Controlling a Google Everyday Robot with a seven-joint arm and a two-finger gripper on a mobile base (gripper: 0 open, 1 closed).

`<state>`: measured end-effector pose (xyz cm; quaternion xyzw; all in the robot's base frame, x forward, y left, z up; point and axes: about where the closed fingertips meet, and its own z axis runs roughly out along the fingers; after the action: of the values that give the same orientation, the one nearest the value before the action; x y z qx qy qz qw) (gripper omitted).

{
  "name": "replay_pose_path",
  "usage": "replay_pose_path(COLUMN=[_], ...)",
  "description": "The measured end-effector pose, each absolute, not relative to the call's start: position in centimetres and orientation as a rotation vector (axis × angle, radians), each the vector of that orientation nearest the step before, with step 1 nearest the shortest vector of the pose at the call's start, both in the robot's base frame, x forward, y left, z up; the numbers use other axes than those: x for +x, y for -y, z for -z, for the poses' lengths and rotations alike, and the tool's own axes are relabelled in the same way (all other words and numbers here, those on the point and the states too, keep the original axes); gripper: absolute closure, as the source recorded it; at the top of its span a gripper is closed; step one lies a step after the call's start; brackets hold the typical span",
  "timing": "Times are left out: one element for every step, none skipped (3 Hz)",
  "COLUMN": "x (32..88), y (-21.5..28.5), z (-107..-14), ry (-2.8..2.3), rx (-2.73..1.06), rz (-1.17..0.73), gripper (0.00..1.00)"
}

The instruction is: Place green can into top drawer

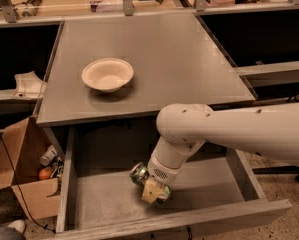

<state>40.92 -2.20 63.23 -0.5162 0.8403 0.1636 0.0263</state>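
The top drawer (104, 199) stands pulled open under the grey table, with a flat grey bottom and low walls. The green can (139, 174) is inside the drawer, tilted, with its silver top facing up and left. My gripper (151, 188) reaches down into the drawer from the white arm on the right and is closed around the can's lower part, just above the drawer bottom. The can's base is hidden behind the fingers.
A cream round bowl (107, 74) sits on the grey table top (179, 59). A brown cardboard box (24, 179) with small items stands on the floor at the left of the drawer. The white arm (239, 129) spans the drawer's right side.
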Motion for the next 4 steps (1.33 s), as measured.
replay_pose_path(x=[39.55,39.68,39.68,39.68], y=[2.91,2.84,2.84,2.84], z=[-62.32,-62.41,-62.41,-62.41], ry=[-2.731,-2.717,-2.717,-2.717], rx=[-1.689,-1.681,-1.681,-1.681], rz=[-0.458,-0.460,-0.460,-0.460], gripper=[1.00,1.00,0.81,0.58])
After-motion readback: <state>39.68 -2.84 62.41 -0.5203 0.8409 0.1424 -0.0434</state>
